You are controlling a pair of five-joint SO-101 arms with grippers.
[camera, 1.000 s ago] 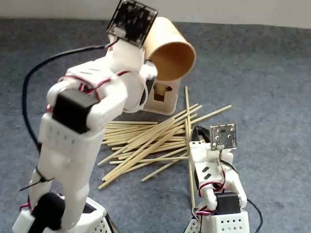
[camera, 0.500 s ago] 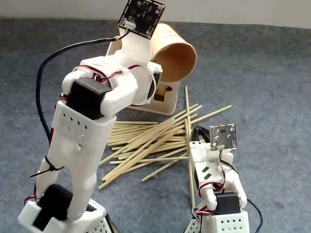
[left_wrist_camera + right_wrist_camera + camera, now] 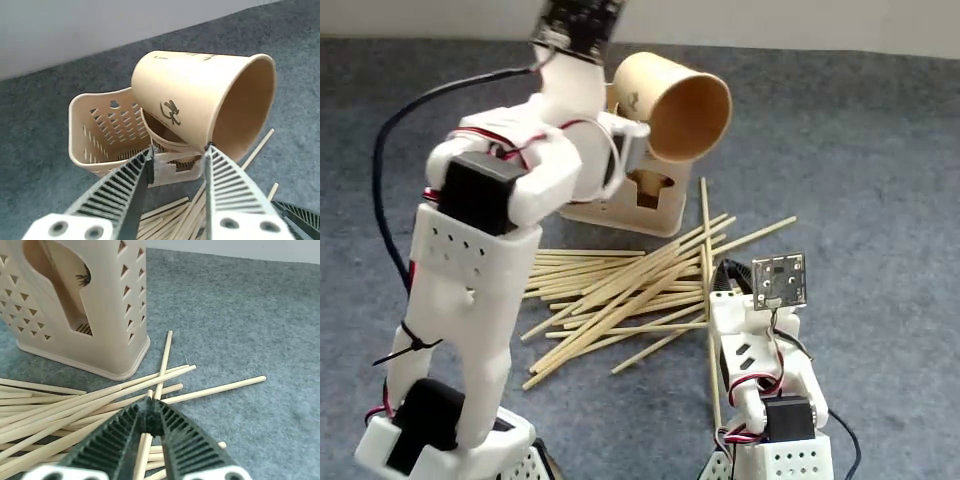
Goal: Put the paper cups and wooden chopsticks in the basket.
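Tan paper cup (image 3: 195, 95) (small dark motif) is tilted sideways.

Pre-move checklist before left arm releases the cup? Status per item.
1. Left gripper shut on the tan paper cup: not ok, it is already opening.
2. Cup above the beige perforated plastic basket: ok.
3. Cup upright for the drop: not ok, it is tipped with its mouth facing sideways.
4. Room in the basket: cannot tell, a second paper cup already sits inside.
5. Right gripper shut on one long wooden chopstick: not ok, it is shut but empty.
6. Pile of wooden chopsticks in the basket: not ok, it lies on the grey carpet beside the basket.
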